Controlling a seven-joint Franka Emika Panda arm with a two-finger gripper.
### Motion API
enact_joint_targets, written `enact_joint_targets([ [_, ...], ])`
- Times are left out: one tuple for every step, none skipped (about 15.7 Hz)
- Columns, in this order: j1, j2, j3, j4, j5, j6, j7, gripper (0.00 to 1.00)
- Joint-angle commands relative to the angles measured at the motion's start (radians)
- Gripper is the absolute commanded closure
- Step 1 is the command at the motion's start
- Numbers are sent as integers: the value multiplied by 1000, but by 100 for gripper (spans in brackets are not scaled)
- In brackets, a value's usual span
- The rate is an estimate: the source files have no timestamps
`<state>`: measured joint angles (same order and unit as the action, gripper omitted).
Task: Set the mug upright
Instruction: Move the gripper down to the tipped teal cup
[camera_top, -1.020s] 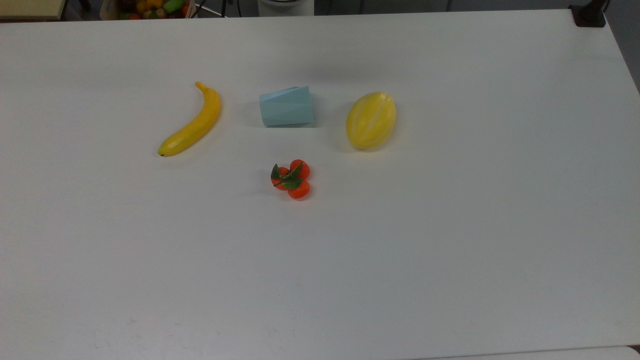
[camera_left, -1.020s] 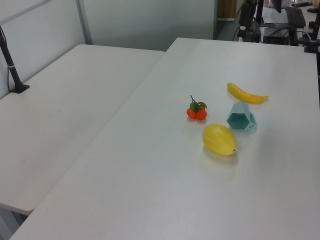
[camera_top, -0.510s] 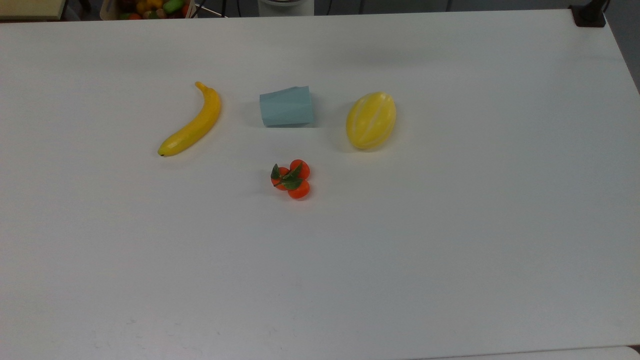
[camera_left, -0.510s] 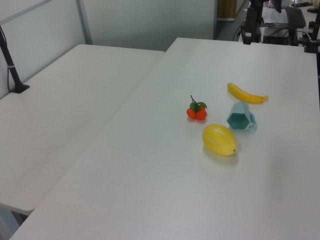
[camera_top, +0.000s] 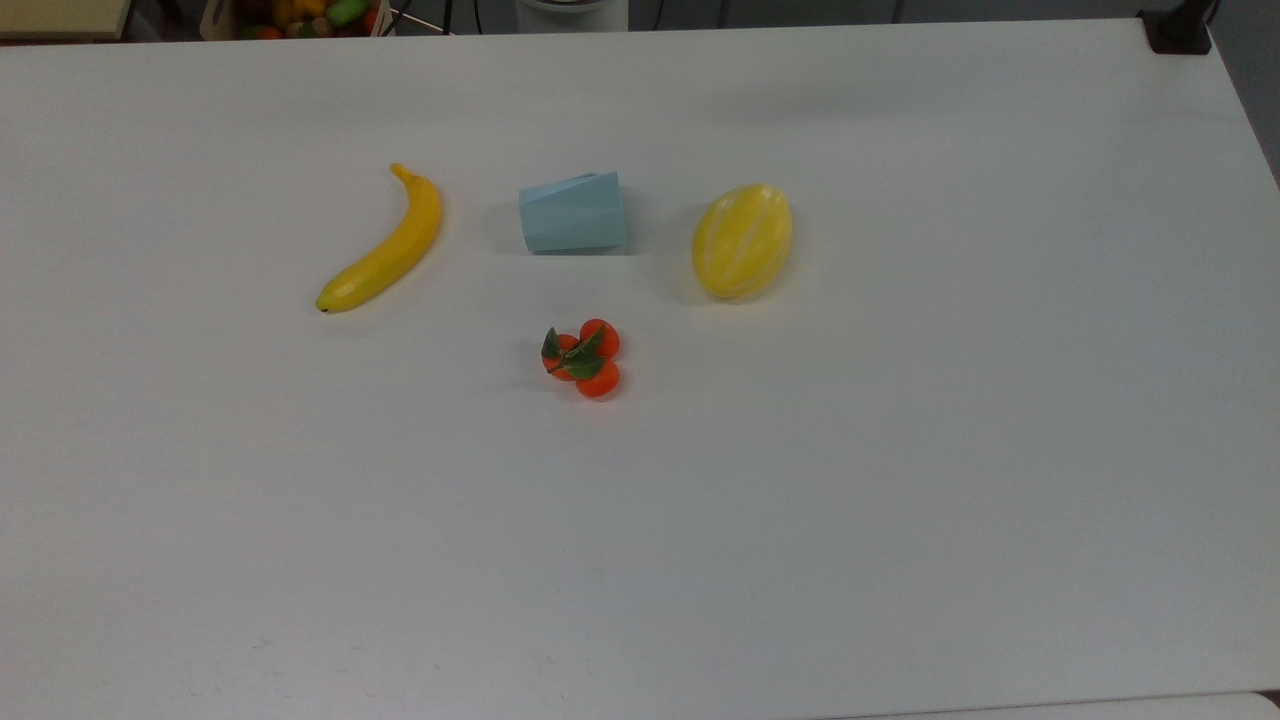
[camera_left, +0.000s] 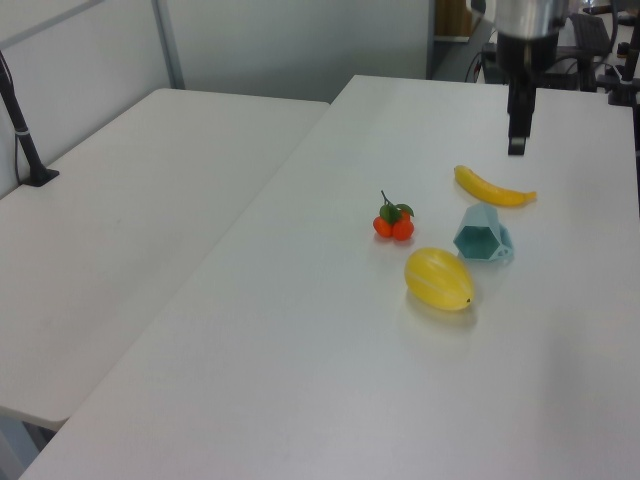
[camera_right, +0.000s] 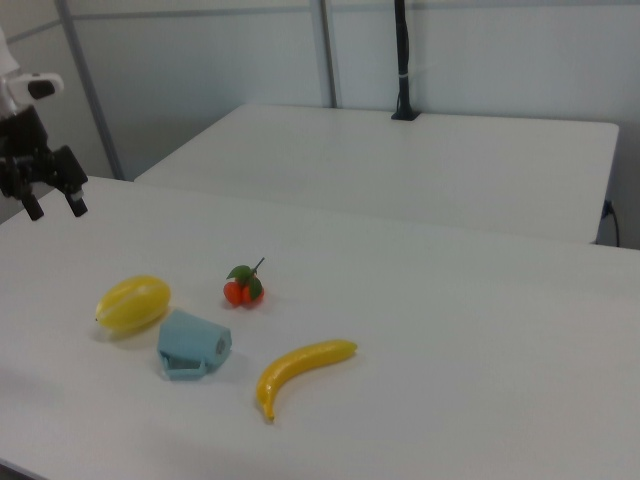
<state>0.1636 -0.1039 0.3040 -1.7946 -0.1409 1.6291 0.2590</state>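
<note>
Nothing is done yet: the mug (camera_top: 573, 212) lies on its side on the desk (camera_top: 900, 450), the pincer (camera_right: 54, 203), fingers apart, well away from it.

The arm's pale wrist section comes in at the top of the left view, ending in a dark pincer (camera_left: 516, 140) that points straight down. In the right view the pincer (camera_right: 54, 207) hangs at the right view's far left, its two black fingers (camera_right: 76, 203) spread apart, holding nothing.
</note>
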Motion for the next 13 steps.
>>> enact_joint_targets([
  [2, -33, 41, -178, -97, 132, 72, 0],
  [5, -30, 52, -216, -138, 174, 104, 0],
  [4, -28, 58, -253, -181, 214, 144, 0],
  [4, -25, 58, -281, -215, 248, 173, 0],
  [4, -22, 58, -307, -242, 277, 190, 0],
  [-3, -19, 58, -331, -265, 308, 207, 0],
  [-4, -10, 58, -353, -288, 333, 226, 0],
  [-7, 3, 58, -371, -318, 356, 250, 0],
  [-10, 15, 56, -388, -351, 383, 278, 0],
  [-16, 21, 56, -400, -377, 412, 298, 0],
  [-27, 30, 56, -411, -396, 438, 308, 0],
  [-33, 44, 56, -416, -414, 457, 310, 0],
  [-38, 62, 56, -416, -440, 463, 310, 0],
])
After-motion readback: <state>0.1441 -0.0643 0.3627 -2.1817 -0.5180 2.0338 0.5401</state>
